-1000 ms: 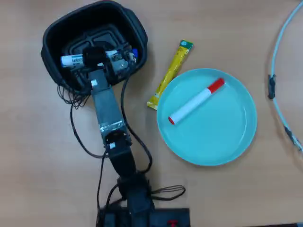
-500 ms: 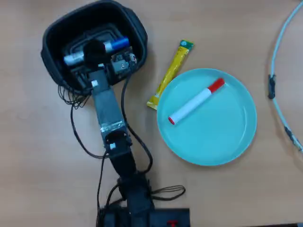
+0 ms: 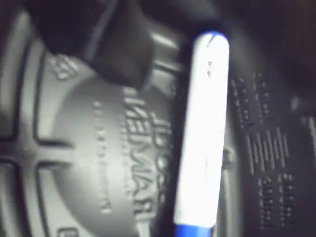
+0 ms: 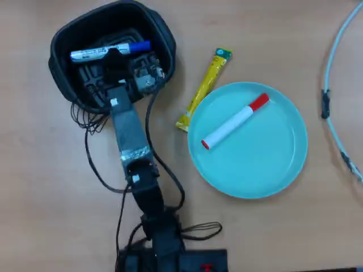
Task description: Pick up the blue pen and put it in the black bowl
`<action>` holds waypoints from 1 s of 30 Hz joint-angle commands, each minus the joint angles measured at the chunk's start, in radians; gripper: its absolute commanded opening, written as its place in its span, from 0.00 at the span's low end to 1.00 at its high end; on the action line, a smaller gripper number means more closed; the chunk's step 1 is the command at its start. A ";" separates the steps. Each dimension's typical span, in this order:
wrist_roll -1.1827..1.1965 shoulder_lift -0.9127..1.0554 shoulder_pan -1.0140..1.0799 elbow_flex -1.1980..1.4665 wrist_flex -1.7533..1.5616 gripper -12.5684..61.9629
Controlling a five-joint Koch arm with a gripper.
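The blue pen [image 4: 96,53] lies inside the black bowl [image 4: 161,34] at the top left of the overhead view, along its far side, blue cap to the right. My gripper [image 4: 117,55] reaches down into the bowl over the pen's middle. In the wrist view the pen [image 3: 202,138] rests on the ribbed, lettered bowl floor [image 3: 84,148]. One dark finger [image 3: 118,54] stands to its left with a gap between them. The other side is dark shadow. My gripper [image 3: 202,54] looks open, with the pen lying free between the jaws.
A round teal plate [image 4: 266,164] holding a red-capped marker [image 4: 235,120] sits right of the bowl. A yellow sachet [image 4: 204,88] lies between them. A pale cable [image 4: 334,68] curves along the right edge. My arm's wires [image 4: 85,119] trail beside the bowl.
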 commanded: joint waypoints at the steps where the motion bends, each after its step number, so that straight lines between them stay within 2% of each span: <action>1: 0.008 0.138 0.000 -0.052 0.091 0.58; 6: 0.002 0.224 0.000 -0.023 0.273 0.58; 10: -0.005 0.336 0.005 0.137 0.307 0.59; 17: -0.026 0.661 0.017 0.630 -0.014 0.59; 25: -0.055 0.997 0.098 1.039 -0.129 0.59; 30: -0.176 1.100 0.094 1.250 -0.267 0.58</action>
